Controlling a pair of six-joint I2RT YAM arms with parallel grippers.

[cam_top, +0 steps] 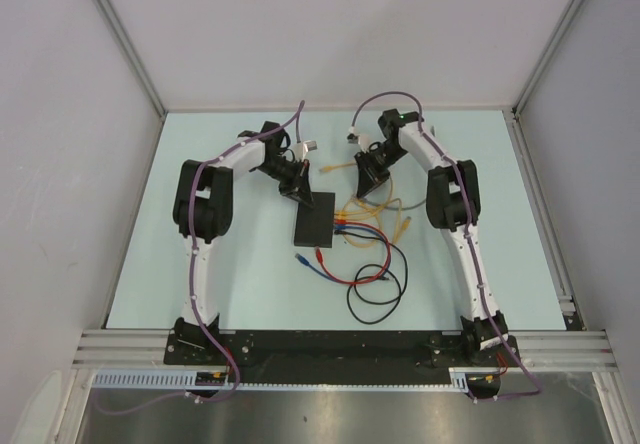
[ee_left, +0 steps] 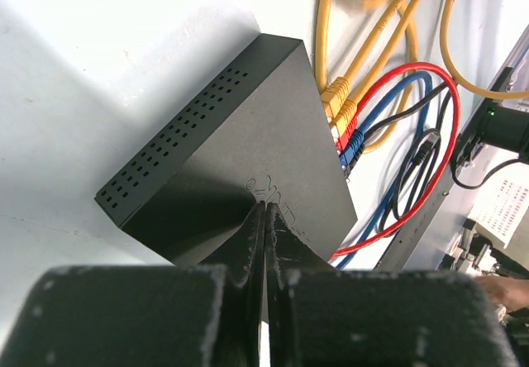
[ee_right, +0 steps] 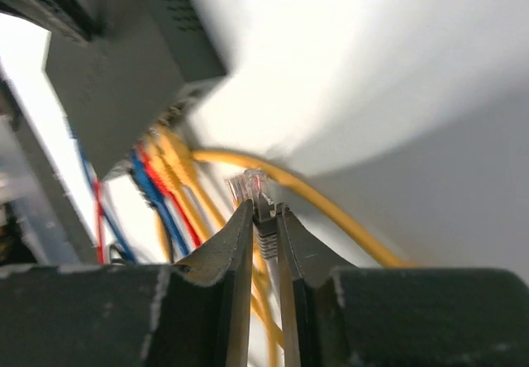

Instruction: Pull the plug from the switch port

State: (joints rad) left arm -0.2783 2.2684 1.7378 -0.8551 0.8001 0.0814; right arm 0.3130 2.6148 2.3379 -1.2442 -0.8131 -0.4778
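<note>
The flat black switch [cam_top: 313, 218] lies mid-table, its port edge facing right. My left gripper [cam_top: 299, 190] is shut and empty, its tips [ee_left: 264, 207] resting on the switch's top [ee_left: 240, 144]. Yellow, red, blue and black plugs [ee_left: 343, 127] sit in the ports. My right gripper [cam_top: 366, 182] is shut on a clear plug with a grey boot [ee_right: 250, 187]. It holds that plug in the air, away from the switch [ee_right: 116, 78] and apart from the ports. The other plugs [ee_right: 165, 164] stay in their row.
Loose loops of yellow [cam_top: 385, 209], red [cam_top: 375, 264], blue [cam_top: 330, 264] and black cable [cam_top: 375, 299] lie right of and in front of the switch. White walls close the table on three sides. A black rail [cam_top: 340, 349] runs along the near edge.
</note>
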